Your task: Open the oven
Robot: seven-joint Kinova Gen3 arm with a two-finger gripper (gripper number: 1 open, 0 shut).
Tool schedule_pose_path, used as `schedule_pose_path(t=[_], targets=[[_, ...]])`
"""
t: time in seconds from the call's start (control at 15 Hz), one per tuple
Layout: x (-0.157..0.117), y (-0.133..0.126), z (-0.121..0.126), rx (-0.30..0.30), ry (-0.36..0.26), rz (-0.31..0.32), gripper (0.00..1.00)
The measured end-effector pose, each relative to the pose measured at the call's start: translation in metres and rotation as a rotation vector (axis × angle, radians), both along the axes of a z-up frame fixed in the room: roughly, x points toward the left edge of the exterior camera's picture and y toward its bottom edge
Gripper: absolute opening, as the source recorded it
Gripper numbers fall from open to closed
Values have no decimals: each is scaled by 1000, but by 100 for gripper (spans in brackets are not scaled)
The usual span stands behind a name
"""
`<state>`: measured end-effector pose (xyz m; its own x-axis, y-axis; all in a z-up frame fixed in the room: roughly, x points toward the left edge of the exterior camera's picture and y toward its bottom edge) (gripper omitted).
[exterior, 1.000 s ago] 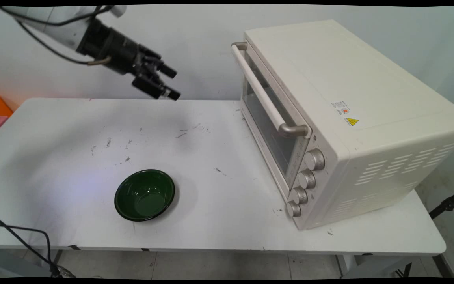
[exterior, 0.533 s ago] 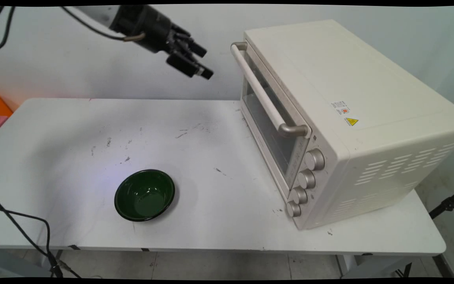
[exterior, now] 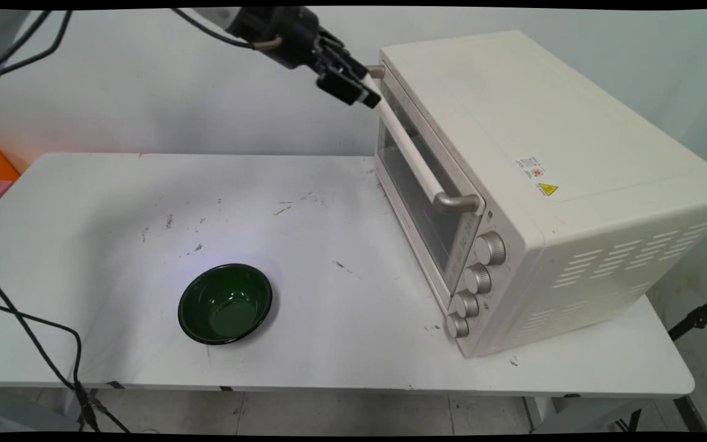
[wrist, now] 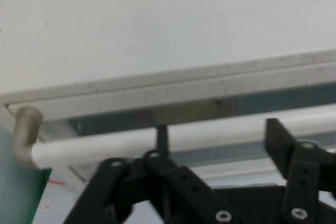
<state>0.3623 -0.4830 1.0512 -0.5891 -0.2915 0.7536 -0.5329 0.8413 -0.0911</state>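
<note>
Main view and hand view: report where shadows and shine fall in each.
Main view: the green bowl casts a soft shadow to its right on the table, and its glossy inside catches light; the oven door glass shows pale reflections. Hand view: the open hand stands dark against the bright oven handle, with no hard shadow visible.
</note>
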Motion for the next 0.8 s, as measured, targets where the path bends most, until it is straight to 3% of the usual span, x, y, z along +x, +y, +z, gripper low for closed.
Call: schedule_pose_path(t=[0.8], targets=[[-44, -28, -17, -6, -33, 17, 0]])
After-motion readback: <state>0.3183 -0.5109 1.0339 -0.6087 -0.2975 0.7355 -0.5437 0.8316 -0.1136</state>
